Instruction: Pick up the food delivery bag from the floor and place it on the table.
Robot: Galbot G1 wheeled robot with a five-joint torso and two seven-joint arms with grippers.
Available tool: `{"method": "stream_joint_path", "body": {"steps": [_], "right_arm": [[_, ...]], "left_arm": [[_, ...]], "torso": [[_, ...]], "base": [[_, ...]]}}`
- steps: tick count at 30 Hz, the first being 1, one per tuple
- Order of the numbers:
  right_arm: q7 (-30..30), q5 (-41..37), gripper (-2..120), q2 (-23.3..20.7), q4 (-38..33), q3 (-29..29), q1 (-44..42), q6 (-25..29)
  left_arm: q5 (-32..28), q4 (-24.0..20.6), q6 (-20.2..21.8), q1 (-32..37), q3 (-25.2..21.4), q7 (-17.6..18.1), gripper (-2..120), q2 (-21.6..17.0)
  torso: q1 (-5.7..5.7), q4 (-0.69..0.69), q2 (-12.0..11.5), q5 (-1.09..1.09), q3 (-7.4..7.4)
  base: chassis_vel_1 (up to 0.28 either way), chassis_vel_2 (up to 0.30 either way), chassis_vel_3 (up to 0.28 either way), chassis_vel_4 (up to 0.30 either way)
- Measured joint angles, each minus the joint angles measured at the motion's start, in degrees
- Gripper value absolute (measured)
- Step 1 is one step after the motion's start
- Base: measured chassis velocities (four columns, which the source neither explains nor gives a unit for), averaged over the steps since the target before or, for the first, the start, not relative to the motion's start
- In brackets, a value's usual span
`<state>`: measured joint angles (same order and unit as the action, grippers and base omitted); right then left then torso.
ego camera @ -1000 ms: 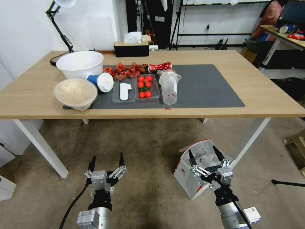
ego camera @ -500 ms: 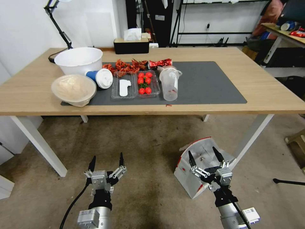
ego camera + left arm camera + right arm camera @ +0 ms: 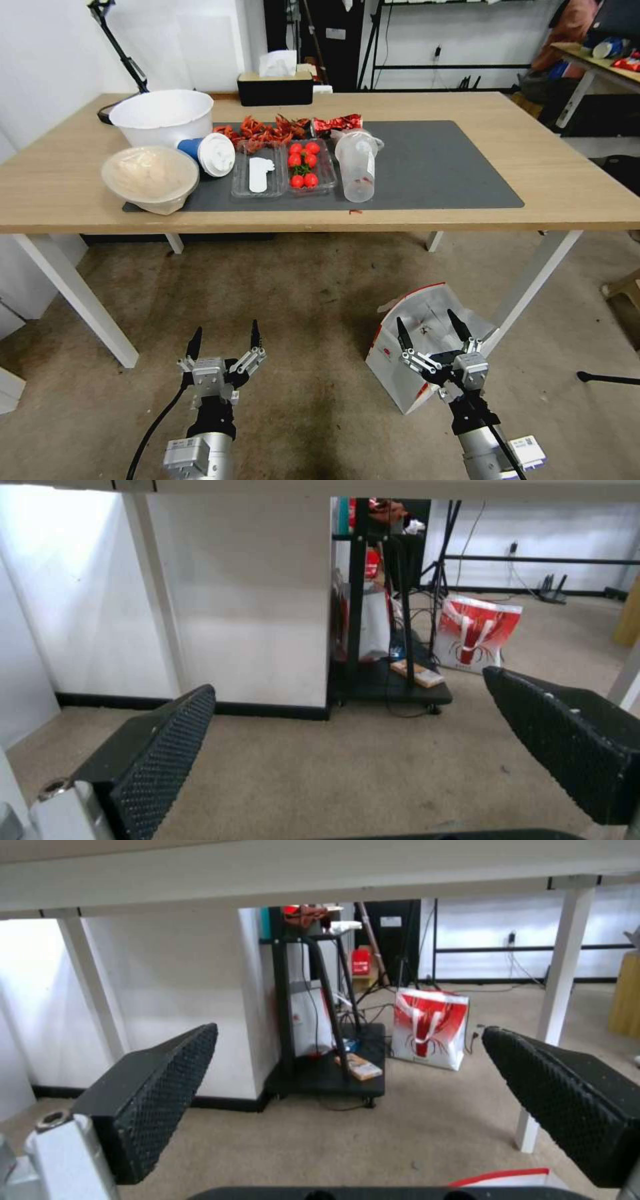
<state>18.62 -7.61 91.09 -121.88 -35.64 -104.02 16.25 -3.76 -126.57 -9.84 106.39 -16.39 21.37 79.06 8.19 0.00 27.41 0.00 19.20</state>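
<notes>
While right gripper (image 3: 427,327) fingers stand spread above food delivery bag (image 3: 400,363), nothing gripped; left gripper (image 3: 224,337) likewise spread, well left of bag. Bag on floor (image 3: 313,293), beside table (image 3: 567,193) leg. Risk: thin foil-lined wall crumples, bag tips against leg.

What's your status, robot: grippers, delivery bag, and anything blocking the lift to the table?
Left gripper open, well above the floor. Right gripper open above the food delivery bag, not gripping. Table edge overhangs beyond.
</notes>
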Motion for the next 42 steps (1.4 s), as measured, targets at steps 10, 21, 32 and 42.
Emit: {"method": "stream_joint_path", "body": {"steps": [10, 21, 32, 42], "right_arm": [[0.01, 0.05, 100, 0.28, 0.05, -0.03, -0.16, -0.02], [0.11, 0.07, 100, 0.44, -0.16, -0.22, -0.54, 0.12], [0.21, 0.01, 100, 0.50, -0.11, -0.28, -0.59, 0.19], [0.25, -0.17, 100, 0.37, 0.32, -0.47, -0.26, 0.20]], "left_arm": [[-0.24, 0.44, 0.07, -0.21, 0.11, 0.02, 100, -0.02], [-0.42, 0.93, 0.01, -0.63, 0.32, 0.10, 100, -0.14], [-0.32, 0.97, 0.00, -0.62, 0.35, 0.27, 100, -0.07], [-0.28, 1.28, 0.00, -0.77, 0.39, 0.28, 100, -0.02]], "torso": [[-0.91, 0.00, -2.53, 0.00, -1.59], [-1.73, 0.00, -5.00, 0.00, -3.24], [-2.48, 0.00, -7.29, 0.00, -4.80], [-3.15, 0.00, -9.50, 0.00, -6.34]], "base": [[0.000, 0.000, 0.000, 0.000], [0.000, 0.000, 0.000, 0.000], [0.000, 0.000, 0.000, 0.000], [0.000, 0.000, 0.000, 0.000]]}}
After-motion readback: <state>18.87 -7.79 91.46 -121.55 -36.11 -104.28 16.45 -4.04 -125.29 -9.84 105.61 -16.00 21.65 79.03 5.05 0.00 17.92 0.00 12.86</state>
